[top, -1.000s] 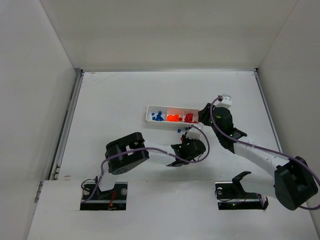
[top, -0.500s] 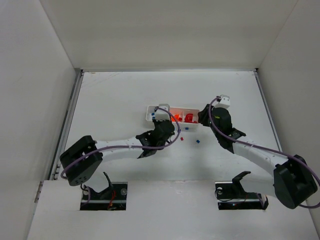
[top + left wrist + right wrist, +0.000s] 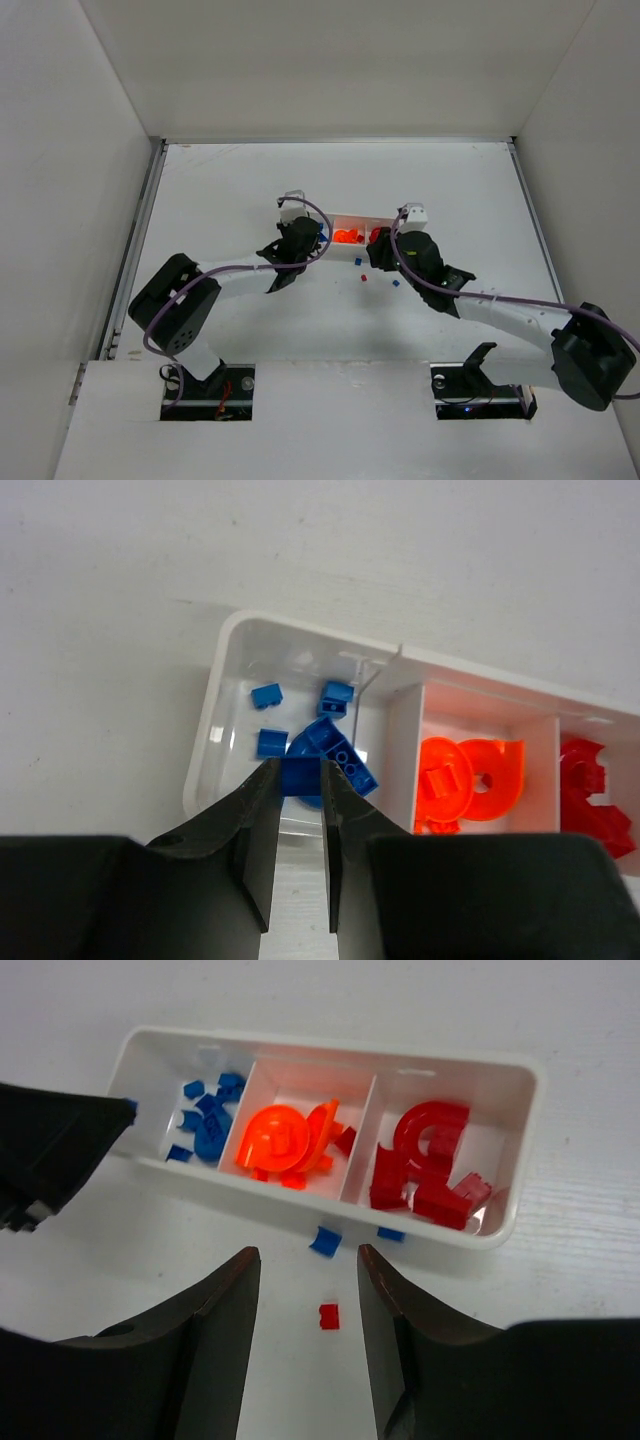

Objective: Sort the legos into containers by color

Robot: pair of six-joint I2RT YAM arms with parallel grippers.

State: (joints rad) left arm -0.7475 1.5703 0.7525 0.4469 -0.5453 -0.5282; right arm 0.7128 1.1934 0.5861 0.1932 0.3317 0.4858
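Over the blue cell (image 3: pixel 235 705) at the left end of the tray (image 3: pixel 226 650), our left pincer (image 3: pixel 296 772) is clenched on one blue lego (image 3: pixel 298 778), held just above the sorted blues (image 3: pixel 335 745) lying there. To do this step well, we judge, we should part the jaws only slightly and low down. That way the piece drops among its fellows and does not bounce over the divider (image 3: pixel 400 750) into the orange cell (image 3: pixel 465 780) next door. The lego seems to hang toward the near side of the cell, so a small nudge farther in before letting go would be safer.

Our right pincer (image 3: pixel 306 1260) hangs released above the bench (image 3: pixel 560 1260) on the near side of the tray, its jaws wide apart with nothing between them. Below it lie the unsorted pieces. One loose blue (image 3: pixel 324 1240) is just beside the tray's near wall, and a second blue (image 3: pixel 391 1233) is touching that wall or nearly so. A loose red (image 3: pixel 327 1316) lies a little nearer us. The red cell (image 3: pixel 440 1160) is at the right end of the row.

As for room, the tray looks light and shallow, and both pincers work close to its near wall, so we think a push there could slide it. The two blues by the wall leave little space for a finger on the tray side, while the red lies free all round. In the top view the enclosure walls (image 3: pixel 60 200) stand well apart from the tray, so they should not hem us in.
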